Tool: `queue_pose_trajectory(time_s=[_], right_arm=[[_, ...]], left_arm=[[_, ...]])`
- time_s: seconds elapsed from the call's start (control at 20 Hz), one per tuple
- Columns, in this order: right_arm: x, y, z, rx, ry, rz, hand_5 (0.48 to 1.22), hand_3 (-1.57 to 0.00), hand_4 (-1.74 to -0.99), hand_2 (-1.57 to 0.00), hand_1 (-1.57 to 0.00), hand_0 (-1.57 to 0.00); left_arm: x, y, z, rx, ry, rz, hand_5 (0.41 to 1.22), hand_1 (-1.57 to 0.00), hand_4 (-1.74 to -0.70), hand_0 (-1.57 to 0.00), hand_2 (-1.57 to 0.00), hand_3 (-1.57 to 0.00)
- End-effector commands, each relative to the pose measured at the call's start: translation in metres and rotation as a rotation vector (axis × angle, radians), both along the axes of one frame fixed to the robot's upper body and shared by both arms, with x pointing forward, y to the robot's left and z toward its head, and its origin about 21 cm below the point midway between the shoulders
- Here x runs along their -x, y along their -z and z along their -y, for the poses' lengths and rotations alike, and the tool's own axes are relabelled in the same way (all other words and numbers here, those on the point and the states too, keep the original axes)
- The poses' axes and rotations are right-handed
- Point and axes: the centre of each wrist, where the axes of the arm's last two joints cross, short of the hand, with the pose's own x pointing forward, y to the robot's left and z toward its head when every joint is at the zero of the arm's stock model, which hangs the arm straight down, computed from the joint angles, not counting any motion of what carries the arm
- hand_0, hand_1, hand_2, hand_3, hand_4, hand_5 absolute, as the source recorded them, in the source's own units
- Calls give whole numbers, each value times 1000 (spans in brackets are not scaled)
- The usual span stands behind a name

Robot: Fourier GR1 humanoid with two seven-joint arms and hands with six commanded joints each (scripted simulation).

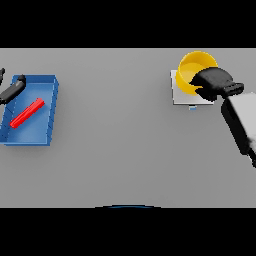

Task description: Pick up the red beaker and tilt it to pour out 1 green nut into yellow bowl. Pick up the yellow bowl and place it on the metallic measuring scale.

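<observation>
Matt grey table (125, 150), smooth yellow bowl (192, 65), pale flat-finished scale (182, 97).

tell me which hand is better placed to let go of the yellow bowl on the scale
Right. The right hand is already on the yellow bowl over the scale; the left hand is far off by the blue tray.

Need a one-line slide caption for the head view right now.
Right hand at the yellow bowl over the metallic scale; red beaker lies in the blue tray beside the left hand.

Open surface (125, 150) lies left of the right hand's fingers (202, 80). Yellow bowl (192, 67) on the scale (180, 97) sits directly beneath them. Blue tray (50, 85) stands far left.
</observation>
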Motion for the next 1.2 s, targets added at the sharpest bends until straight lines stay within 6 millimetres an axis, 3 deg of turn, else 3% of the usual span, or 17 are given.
queue_pose_trajectory(time_s=[0.0,0.2,0.3,0.35,0.4,0.5,0.65,0.85,1.15], right_arm=[[-1,2,-2,-11,2,-17,1221,-1374,-1741,-1405,-1571,-1562],[-6,6,-3,-30,22,-55,1221,-1487,-1741,-1363,-1571,-1417],[-5,9,0,-23,32,-69,1221,-1363,-1741,-1385,-1571,-1397],[-6,5,0,-26,34,-78,1221,-1198,-1741,-1423,-1459,-1332],[-7,4,1,-38,30,-83,1221,-1057,-1701,-1330,-1322,-1128],[-7,6,6,-55,53,-93,1072,-833,-1619,-1042,-980,-721],[-7,7,5,-30,69,-111,933,-613,-1539,-693,-582,-369],[-9,1,8,-2,13,-110,842,-449,-1469,-375,-243,-150],[-8,7,6,6,58,-150,759,-272,-1410,-103,-63,-39]], left_arm=[[-2,-4,1,1,-6,2,710,1,-726,1,1,1],[0,-4,-3,4,-2,-10,712,1,-727,1,1,1],[-1,-5,-3,3,-1,-9,715,1,-727,1,1,1],[-2,-2,0,8,-2,-11,717,1,-729,1,1,1],[-2,-2,0,9,-2,-10,720,1,-730,1,1,1],[-4,-3,-4,7,-5,-6,728,1,-733,1,1,1],[-2,-3,-4,10,1,-3,717,1,-727,1,1,1],[-4,-6,-1,4,1,4,703,1,-722,1,1,1],[-4,-3,0,8,10,-2,693,1,-720,1,1,1]])
